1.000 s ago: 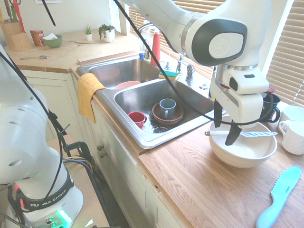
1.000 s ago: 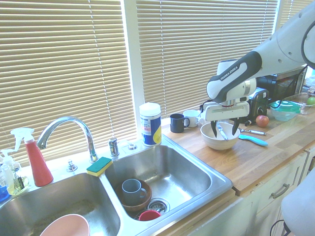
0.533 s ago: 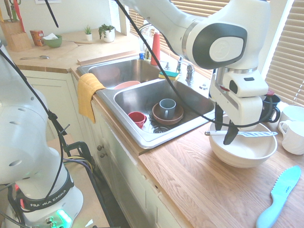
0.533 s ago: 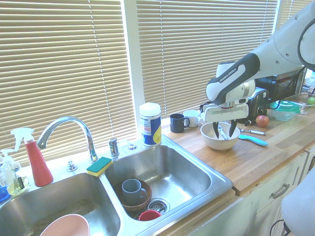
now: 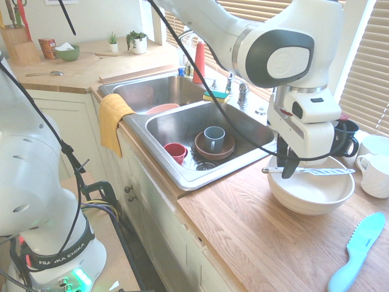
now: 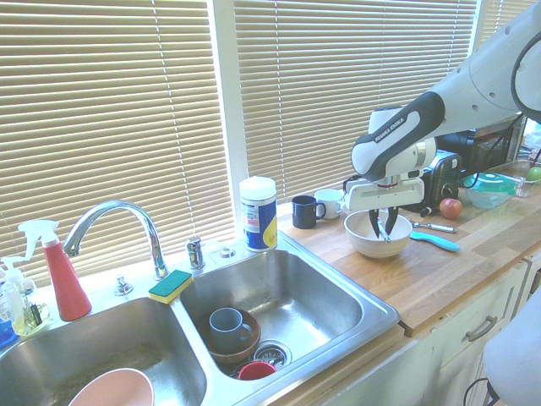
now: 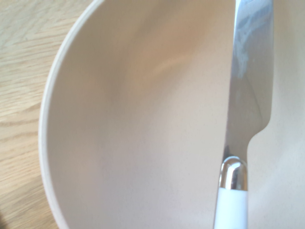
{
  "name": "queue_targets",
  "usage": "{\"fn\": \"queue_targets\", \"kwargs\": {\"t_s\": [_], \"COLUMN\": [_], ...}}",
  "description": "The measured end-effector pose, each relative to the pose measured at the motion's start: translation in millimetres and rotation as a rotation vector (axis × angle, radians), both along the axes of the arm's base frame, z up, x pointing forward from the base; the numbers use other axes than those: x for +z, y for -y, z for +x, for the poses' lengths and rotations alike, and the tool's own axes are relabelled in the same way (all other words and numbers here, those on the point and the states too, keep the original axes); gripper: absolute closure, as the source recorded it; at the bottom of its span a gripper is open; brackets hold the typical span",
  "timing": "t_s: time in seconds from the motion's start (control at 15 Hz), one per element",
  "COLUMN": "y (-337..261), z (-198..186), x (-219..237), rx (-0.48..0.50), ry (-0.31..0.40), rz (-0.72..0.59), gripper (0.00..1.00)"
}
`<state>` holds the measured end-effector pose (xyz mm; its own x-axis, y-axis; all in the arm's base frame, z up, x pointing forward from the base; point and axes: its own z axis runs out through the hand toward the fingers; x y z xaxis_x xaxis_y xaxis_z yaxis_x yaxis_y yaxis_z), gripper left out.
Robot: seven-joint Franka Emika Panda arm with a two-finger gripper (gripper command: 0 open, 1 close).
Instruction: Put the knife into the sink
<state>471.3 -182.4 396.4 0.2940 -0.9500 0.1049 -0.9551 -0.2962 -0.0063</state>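
Tool (image 5: 287, 172) narrows on the knife (image 5: 316, 171)

Knife bridges the bowl (image 5: 311, 194) rim, so its handle is free; sink (image 5: 182, 125) lies at ten o'clock.

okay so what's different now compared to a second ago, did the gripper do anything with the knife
The gripper has closed in around the handle end of the knife: its fingers stood wide apart a second ago and now sit close on either side of it. Whether they already clamp it cannot be told. The arm has not shifted. The knife still lies across the rim of the bowl, and the sink is unchanged.
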Motion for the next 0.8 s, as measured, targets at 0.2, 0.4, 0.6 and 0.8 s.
{"fn": "queue_targets", "kwargs": {"t_s": [0.2,0.4,0.6,0.8], "y": [-3.2,-3.9,-12.1,-56.0], "z": [1.3,2.2,6.9,15.7], "x": [0.3,3.2,27.1,73.2], "rx": [0.006,0.006,0.018,0.089], "ry": [0.001,0.008,0.055,0.112], "rz": [0.0,0.0,-0.003,0.003], "gripper": [1.0,1.0,1.0,1.0]}}
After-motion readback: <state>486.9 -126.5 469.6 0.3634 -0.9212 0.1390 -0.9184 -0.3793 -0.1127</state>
